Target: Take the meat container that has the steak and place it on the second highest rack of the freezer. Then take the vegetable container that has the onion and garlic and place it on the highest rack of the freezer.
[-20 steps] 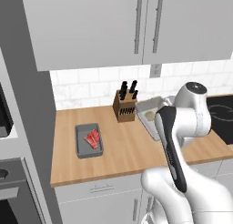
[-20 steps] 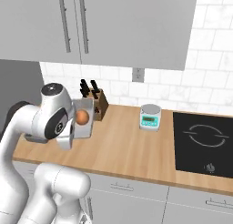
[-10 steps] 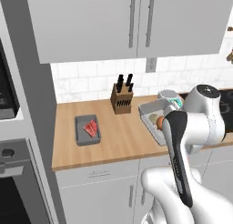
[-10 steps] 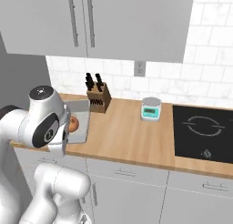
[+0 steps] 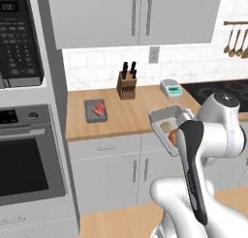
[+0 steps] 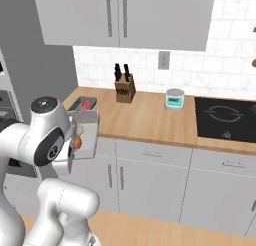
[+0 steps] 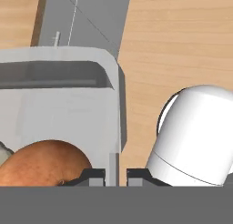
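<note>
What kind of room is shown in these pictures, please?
It looks like a home kitchen, rendered rather than real. A wooden counter runs under grey wall cabinets, with a knife block on it, a black cooktop set into it, and a built-in oven beside it.

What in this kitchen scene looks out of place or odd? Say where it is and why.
The vegetable container is off the counter, held in the air by the gripper shut on its rim, with the onion inside. The meat container with its steak sits on the counter. Nothing looks spilled.
</note>
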